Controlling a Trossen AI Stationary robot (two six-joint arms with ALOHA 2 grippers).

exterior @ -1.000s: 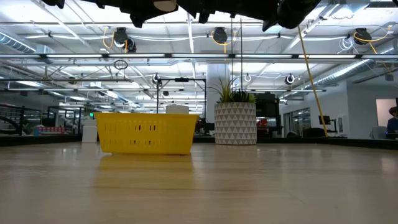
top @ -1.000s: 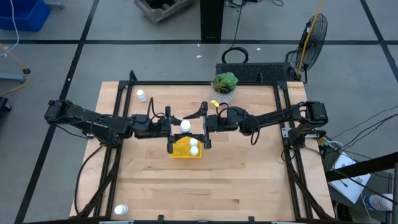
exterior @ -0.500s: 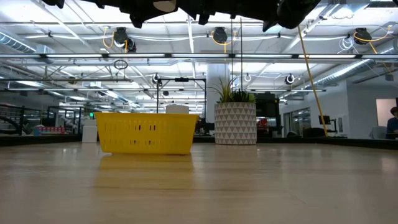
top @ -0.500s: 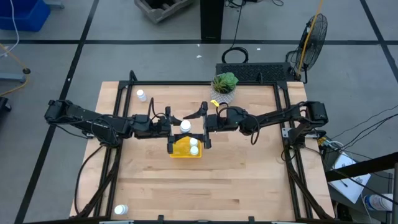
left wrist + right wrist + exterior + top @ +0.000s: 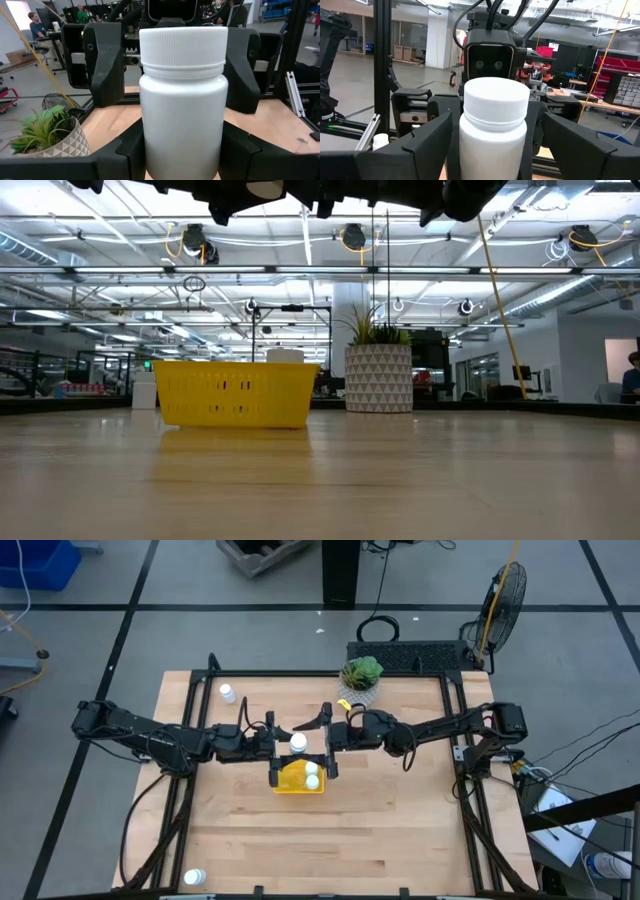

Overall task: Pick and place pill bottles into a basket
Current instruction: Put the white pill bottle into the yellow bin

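High view: both arms meet over the table's middle, just above the basket [image 5: 298, 778]. One pill bottle [image 5: 298, 743] is upright in the air between the two grippers. Left gripper [image 5: 284, 743] comes in from the left, right gripper [image 5: 318, 740] from the right. Bottle count here: five. One held aloft, two in the basket [image 5: 311, 769] [image 5: 312, 781], one loose near the table's far left corner [image 5: 228, 693], one loose at the near left edge [image 5: 194, 877]. One potted plant [image 5: 361, 673] at the far edge, right of centre. One fan [image 5: 500, 600] on the floor beyond the table's far right corner.

Low view: one yellow basket [image 5: 236, 393] sits on the wooden table [image 5: 400, 480]; a white cap [image 5: 285, 356] shows just above its rim. One patterned white pot with the plant [image 5: 378, 375] stands to the basket's right, apart from it. Dark arm parts run along the top edge; grippers not resolved here. A person [image 5: 631, 375] sits at the far right of the room.

Left wrist view: the bottle [image 5: 182, 100] fills the centre, upright, the left gripper's fingers [image 5: 131, 150] pressed against its lower body on both sides, pinching it. The right gripper's fingers [image 5: 106, 62] flank the cap level, spread wide; contact with the bottle cannot be told.

Right wrist view: same bottle [image 5: 494, 131], the right gripper's fingers [image 5: 427, 145] standing apart on either side of it.
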